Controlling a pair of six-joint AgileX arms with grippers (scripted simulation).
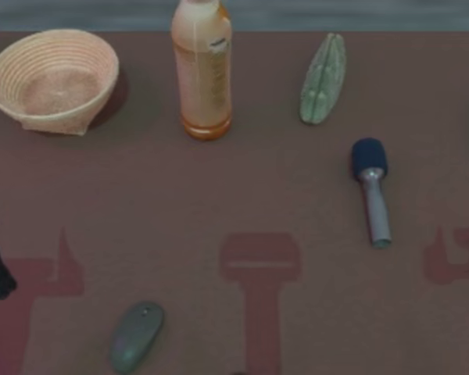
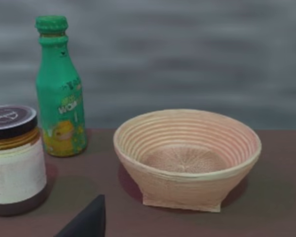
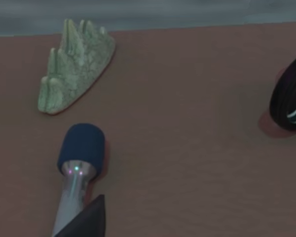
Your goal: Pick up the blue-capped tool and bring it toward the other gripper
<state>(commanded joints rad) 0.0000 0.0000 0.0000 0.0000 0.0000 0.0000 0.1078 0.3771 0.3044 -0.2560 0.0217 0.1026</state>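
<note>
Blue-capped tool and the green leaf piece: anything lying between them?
No. In the top view, only bare table separates the blue-capped tool from the green leaf piece; the right wrist view agrees.

Navy-capped grey tool (image 1: 372,190), ridged green leaf piece (image 1: 323,78), orange bottle (image 1: 202,66), tan basket (image 1: 31,113)

Tool (image 1: 373,192): smooth shiny metal handle, matt foam-like navy cap. Basket (image 1: 53,76) is coiled, ribbed wicker. Bottle (image 1: 202,66) looks glossy plastic. Table (image 1: 242,195) is matt brown.
</note>
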